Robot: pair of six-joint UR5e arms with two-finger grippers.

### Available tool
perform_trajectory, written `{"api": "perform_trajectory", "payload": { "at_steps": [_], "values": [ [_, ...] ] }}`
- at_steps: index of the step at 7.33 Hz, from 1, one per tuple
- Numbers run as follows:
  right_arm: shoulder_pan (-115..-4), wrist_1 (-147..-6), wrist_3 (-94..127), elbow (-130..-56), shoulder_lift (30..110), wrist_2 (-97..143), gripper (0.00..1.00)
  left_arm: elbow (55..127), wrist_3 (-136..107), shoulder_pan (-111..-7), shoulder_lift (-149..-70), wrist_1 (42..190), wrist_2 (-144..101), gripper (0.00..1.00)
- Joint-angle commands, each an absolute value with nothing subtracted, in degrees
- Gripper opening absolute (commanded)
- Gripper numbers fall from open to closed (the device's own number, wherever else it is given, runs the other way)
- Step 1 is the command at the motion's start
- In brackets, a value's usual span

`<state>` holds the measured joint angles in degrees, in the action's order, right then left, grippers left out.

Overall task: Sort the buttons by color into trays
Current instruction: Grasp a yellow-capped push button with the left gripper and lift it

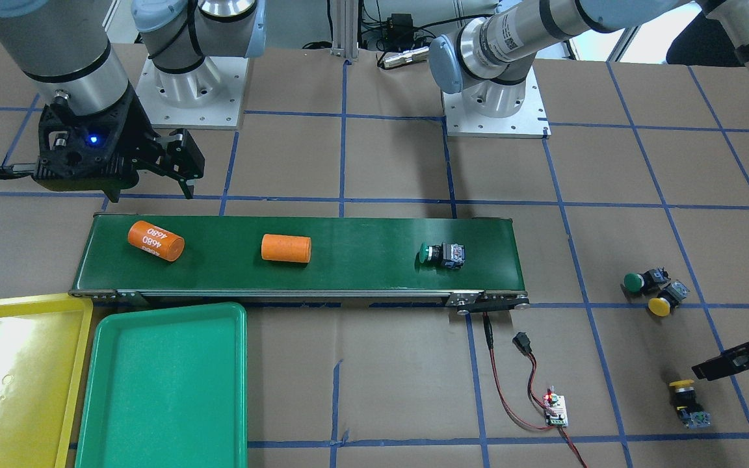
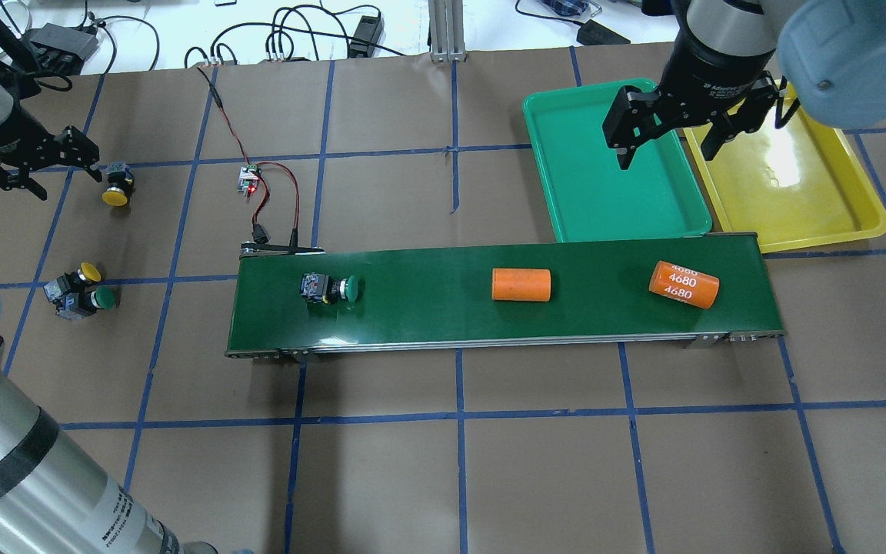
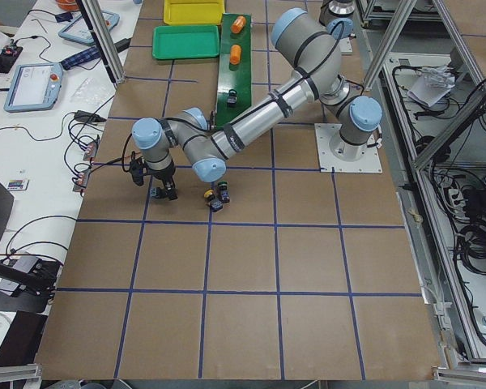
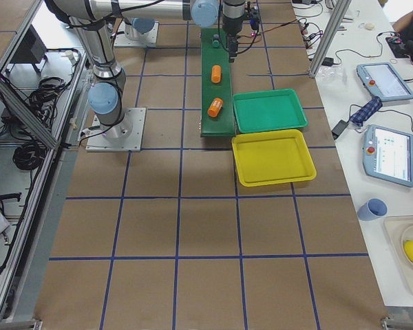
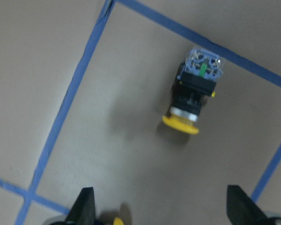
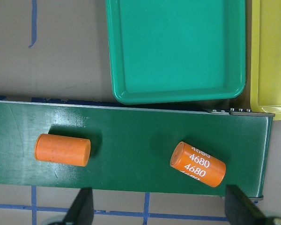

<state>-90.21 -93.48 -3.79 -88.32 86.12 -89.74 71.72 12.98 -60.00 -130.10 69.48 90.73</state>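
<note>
The belt (image 2: pixel 428 315) carries a green button (image 2: pixel 331 288) near its left end. The green tray (image 2: pixel 597 208) and yellow tray (image 2: pixel 804 208) lie beyond its right end, under the released right gripper (image 2: pixel 667 154). Far left, the released left gripper (image 2: pixel 43 173) hovers beside a yellow button (image 2: pixel 115 187). A pair of buttons (image 2: pixel 66 291) lies nearer, touching.

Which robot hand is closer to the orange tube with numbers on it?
Right. The right gripper hovers close to the orange 4680-printed cylinder; the left gripper is far off, near a yellow-capped push-button.

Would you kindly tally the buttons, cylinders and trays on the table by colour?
Green buttons: 2
Yellow buttons: 2
Orange cylinders: 2
Green tray: 1
Yellow tray: 1
Total: 8
</note>
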Motion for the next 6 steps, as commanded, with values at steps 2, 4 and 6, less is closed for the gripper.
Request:
{"api": "perform_trajectory", "payload": {
  "at_steps": [2,4,6],
  "values": [
    [-89.8,-93.2,-3.5,-88.6,86.7,-90.2,1.0,68.5,15.0,-63.1,-135.7,68.2,90.9,1.0],
    [-90.0,-93.3,-3.6,-88.6,88.7,-90.8,1.0,65.4,15.6,-63.3,-137.9,67.6,91.0,1.0],
    [-90.0,-93.5,-3.5,-89.4,89.3,-96.7,1.0,64.7,15.6,-63.3,-139.5,67.7,90.9,0.9]
  ]
}}
